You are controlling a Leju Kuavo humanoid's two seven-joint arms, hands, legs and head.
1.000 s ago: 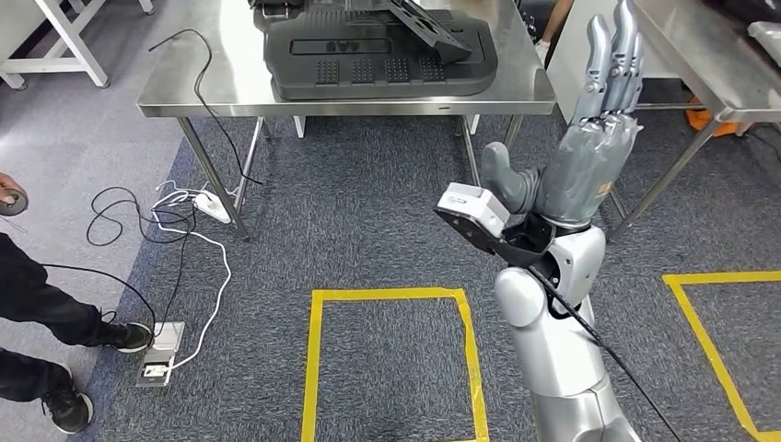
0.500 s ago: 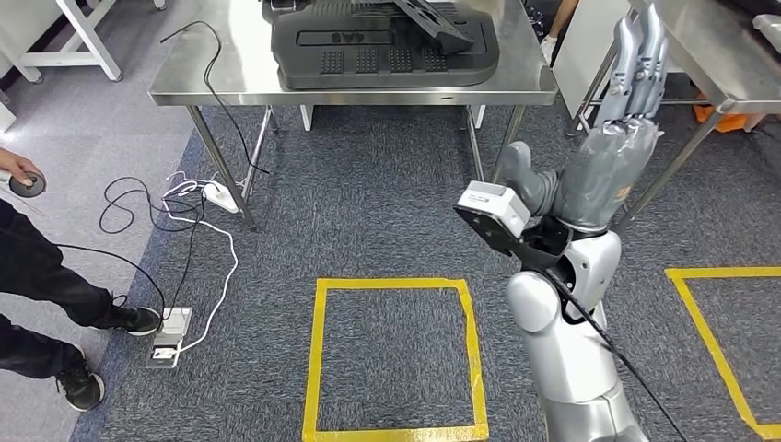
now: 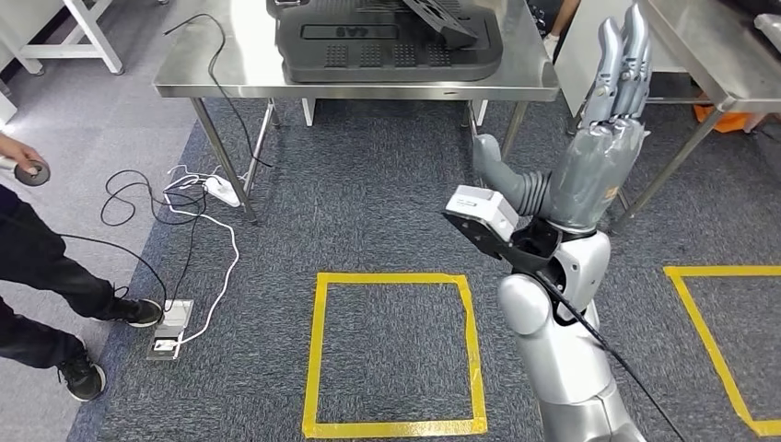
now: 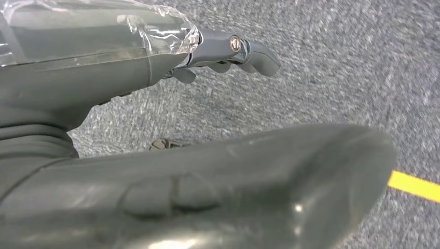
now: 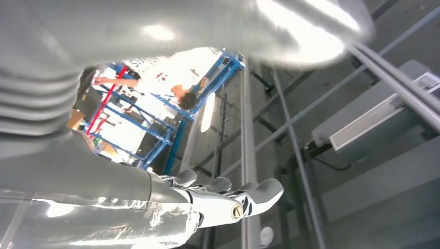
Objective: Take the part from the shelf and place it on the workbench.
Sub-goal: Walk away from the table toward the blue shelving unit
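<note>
A large black moulded part point(image 3: 387, 46) lies flat on the steel workbench point(image 3: 239, 69). A smaller black ribbed piece point(image 3: 442, 20) leans tilted across its top

The right hand point(image 5: 171, 171) is seen from close behind, fingers point(image 5: 244, 199) stretched out straight with nothing held, thumb point(image 5: 233, 26) blurred and big on the opposite side. Clear plastic wrap point(image 5: 104, 220) is taped over the hand's back. Past it, the ceiling is looked up at: grey beams point(image 5: 248, 129), a ventilation unit point(image 5: 373, 119), and blue racking point(image 5: 171, 122) lit brightly. A person in a white shirt point(image 5: 161, 70) is caught by the racking.
</note>
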